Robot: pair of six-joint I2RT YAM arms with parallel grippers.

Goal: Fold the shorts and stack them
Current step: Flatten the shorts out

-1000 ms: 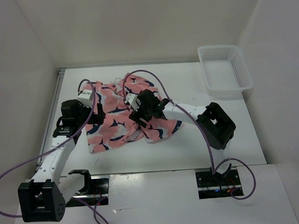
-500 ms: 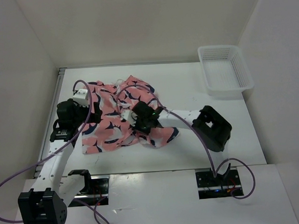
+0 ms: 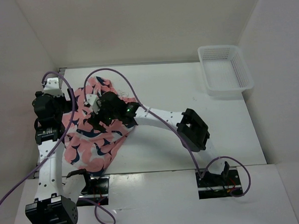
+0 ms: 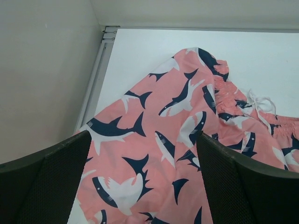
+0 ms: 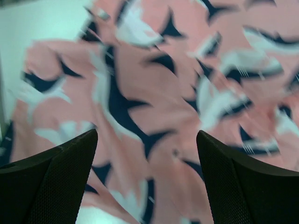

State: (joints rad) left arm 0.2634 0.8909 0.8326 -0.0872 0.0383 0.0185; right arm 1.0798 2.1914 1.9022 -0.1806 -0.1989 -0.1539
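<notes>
The shorts, salmon pink with navy-and-white shark shapes, lie rumpled at the left of the table, reaching from the back left towards the front edge. My left gripper hovers over their left side by the wall, jaws wide. In the left wrist view the open left gripper holds nothing, and the shorts with a white drawstring lie below it. My right gripper is over the upper middle of the cloth. The right wrist view is blurred; the right gripper is open above the shorts.
A white mesh basket stands at the back right of the table. The left wall and a metal rail along the table's edge run close beside the left arm. A purple cable arcs over the shorts.
Both arms have swung left, and the shorts have slid left and forward with them. The right gripper now stands open over the cloth.
</notes>
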